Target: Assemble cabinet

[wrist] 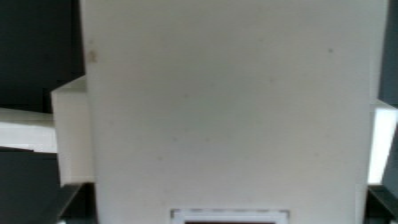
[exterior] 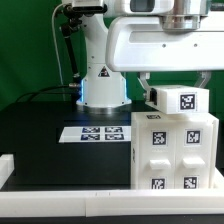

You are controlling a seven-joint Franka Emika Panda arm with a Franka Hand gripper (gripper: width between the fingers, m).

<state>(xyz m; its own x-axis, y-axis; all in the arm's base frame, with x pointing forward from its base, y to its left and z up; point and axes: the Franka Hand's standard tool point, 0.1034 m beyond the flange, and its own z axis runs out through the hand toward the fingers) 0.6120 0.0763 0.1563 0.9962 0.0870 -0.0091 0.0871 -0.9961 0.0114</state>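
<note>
The cabinet body [exterior: 175, 152], a white box with several small black-and-white tags on its front, stands upright at the exterior view's right. My gripper [exterior: 176, 88] is directly above it. Its dark fingers [exterior: 146, 86] flank a white tagged cabinet block [exterior: 182, 99] that sits on or just over the body's top; I cannot tell if they touch. In the wrist view this white part [wrist: 222, 110] fills almost the whole frame, and the gripper [wrist: 217, 208] looks shut on it, with only dark slivers of the fingers [wrist: 64, 205] showing beside it.
The marker board [exterior: 95, 132] lies flat on the black table to the left of the cabinet. A white rail [exterior: 60, 175] runs along the front edge. The arm's white base [exterior: 102, 85] and black cables [exterior: 62, 50] stand at the back.
</note>
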